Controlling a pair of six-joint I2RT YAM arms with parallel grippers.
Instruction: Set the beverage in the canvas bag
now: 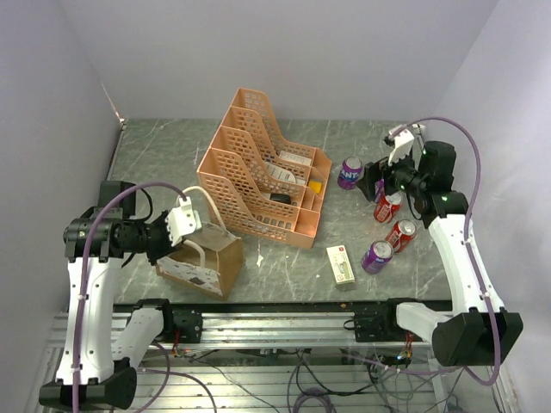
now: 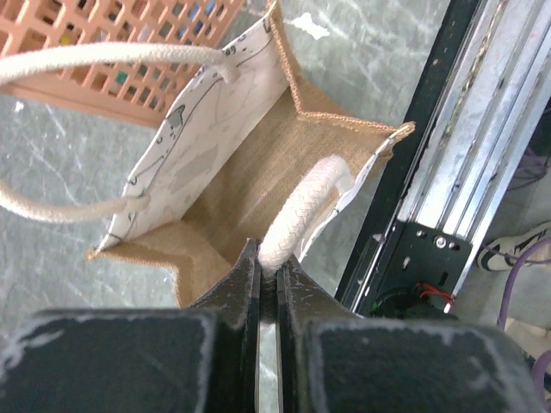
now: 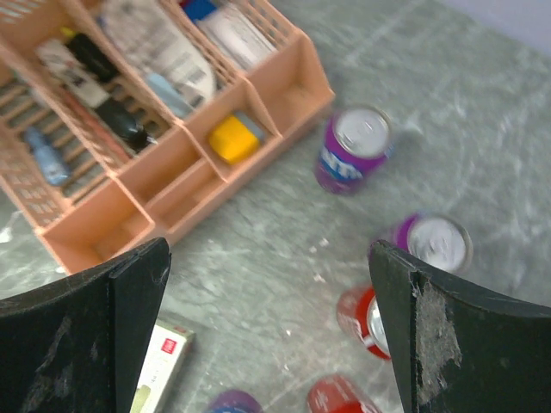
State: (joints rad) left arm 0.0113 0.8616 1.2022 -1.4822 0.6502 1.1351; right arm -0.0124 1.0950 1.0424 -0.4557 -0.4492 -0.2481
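The tan canvas bag point(image 1: 207, 268) stands open at the table's near left edge. In the left wrist view I look down into its bare brown inside point(image 2: 232, 189). My left gripper point(image 2: 269, 262), also in the top view point(image 1: 170, 241), is shut on one cream loop handle point(image 2: 301, 211) and holds it up; the other handle point(image 2: 112, 56) arcs over the far side. Several beverage cans stand at the right: a purple one point(image 1: 350, 172) point(image 3: 353, 151), another purple point(image 3: 435, 241), a red one point(image 1: 386, 206) point(image 3: 366, 323), a red one point(image 1: 400, 234) and a purple one point(image 1: 376, 255). My right gripper point(image 1: 381, 182) point(image 3: 269, 258) is open and empty above them.
The peach lattice file organizer point(image 1: 258, 172) point(image 3: 172, 163), holding papers and small items, stands mid-table between the bag and the cans. A small white box point(image 1: 341, 263) point(image 3: 159, 366) lies near the front edge. The metal rail point(image 2: 482, 155) runs beside the bag.
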